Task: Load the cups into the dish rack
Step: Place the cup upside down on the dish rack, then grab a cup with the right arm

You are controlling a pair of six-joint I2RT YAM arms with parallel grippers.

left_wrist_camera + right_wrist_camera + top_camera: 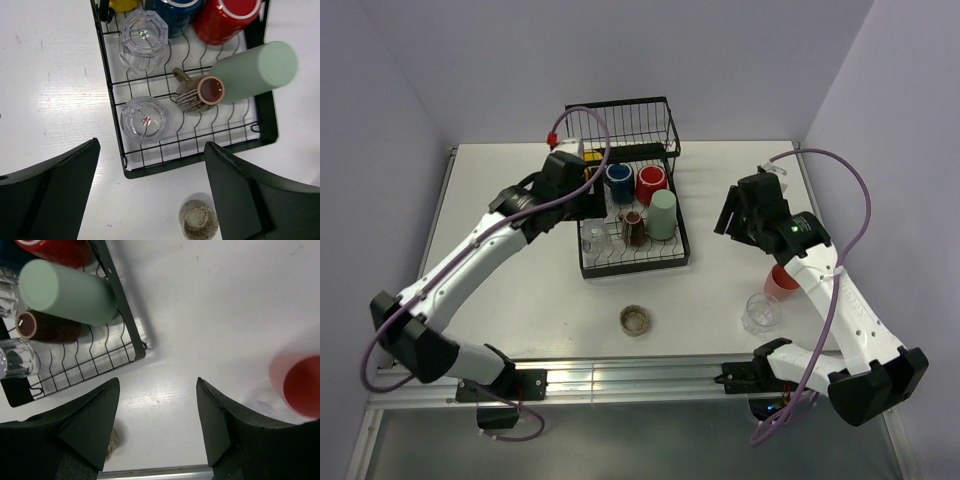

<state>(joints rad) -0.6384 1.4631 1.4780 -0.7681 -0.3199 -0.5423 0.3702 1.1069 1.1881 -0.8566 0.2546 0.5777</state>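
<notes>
Left gripper [152, 143] and right gripper [158, 381] are held spread, empty; pink cup [298, 384] is clipped at three o'clock (blurred).

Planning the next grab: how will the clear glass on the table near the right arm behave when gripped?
The clear glass looks smooth, so it might slip. It seems squat, so unlikely to tip. Hitting the nearby pink cup could chip it.

Stretches left arm [470, 250] far forward, left gripper [152, 145] gaping, empty; holds right arm [832, 290] bent, right gripper [157, 382] parted, empty, facing down.
</notes>
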